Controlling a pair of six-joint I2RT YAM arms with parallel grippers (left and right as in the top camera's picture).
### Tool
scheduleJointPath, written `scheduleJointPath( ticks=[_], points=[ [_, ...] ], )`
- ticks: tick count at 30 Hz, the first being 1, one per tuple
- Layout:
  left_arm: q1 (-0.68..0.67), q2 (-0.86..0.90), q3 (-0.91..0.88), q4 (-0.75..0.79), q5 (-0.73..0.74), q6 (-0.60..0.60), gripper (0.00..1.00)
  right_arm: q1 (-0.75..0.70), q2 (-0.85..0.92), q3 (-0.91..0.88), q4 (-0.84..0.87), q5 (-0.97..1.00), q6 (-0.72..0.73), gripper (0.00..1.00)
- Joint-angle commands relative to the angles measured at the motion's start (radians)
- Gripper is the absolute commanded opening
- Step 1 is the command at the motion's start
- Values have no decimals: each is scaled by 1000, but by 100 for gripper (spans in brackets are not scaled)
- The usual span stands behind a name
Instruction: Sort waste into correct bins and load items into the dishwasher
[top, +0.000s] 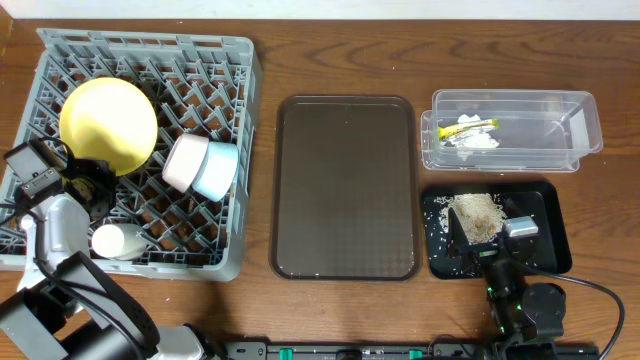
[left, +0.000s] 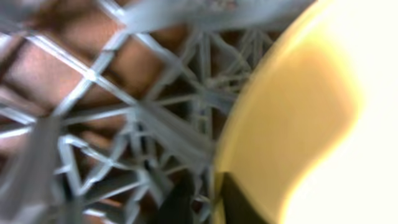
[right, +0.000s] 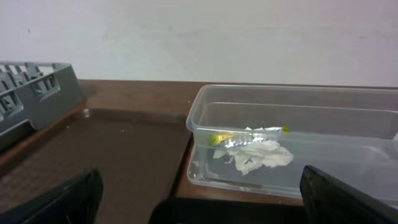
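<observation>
At the lower rim of the yellow plate, the left gripper has its jaws drawn together on the plate's edge, one dark finger on each side of the rim. The plate leans among the pegs in the far-left part of the grey dish rack. Just beside the plate, toward the rack's middle, a pale pink bowl and a light blue bowl lie on their sides, touching each other. Over on the other side, the right gripper hangs above the black tray with its jaws spread wide and nothing between them. Beige food scraps sit in that tray under the gripper. Beyond it, the clear tub holds the yellow-green wrapper and the crumpled tissue. Between rack and bins lies the brown serving tray.
</observation>
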Motion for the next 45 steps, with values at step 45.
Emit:
scheduleJointPath(
  ticks=[45],
  points=[
    [-84,-256,-14,208,-569,1004,7,-7,-2,-1,-4,2,-5,99]
  ],
)
